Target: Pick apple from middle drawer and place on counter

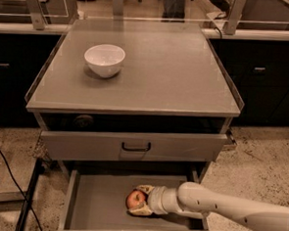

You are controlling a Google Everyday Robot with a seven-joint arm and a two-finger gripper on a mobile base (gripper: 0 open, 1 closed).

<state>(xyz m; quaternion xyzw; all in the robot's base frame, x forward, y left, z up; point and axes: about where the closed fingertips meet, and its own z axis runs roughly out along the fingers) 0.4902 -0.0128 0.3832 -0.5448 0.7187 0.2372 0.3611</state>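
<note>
So the apple (135, 199) sits in the open middle drawer (95, 202), right of centre, dimple roughly upward. The gripper (140, 200) is around it, can't tell if clamped. A white bowl (104, 59) is on the counter (176, 75).

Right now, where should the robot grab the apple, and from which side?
Around its round middle, coming from the picture's right, where the gripper sits in the drawer. The apple is a small ball on a flat floor, so its widest part likely holds best.
</note>
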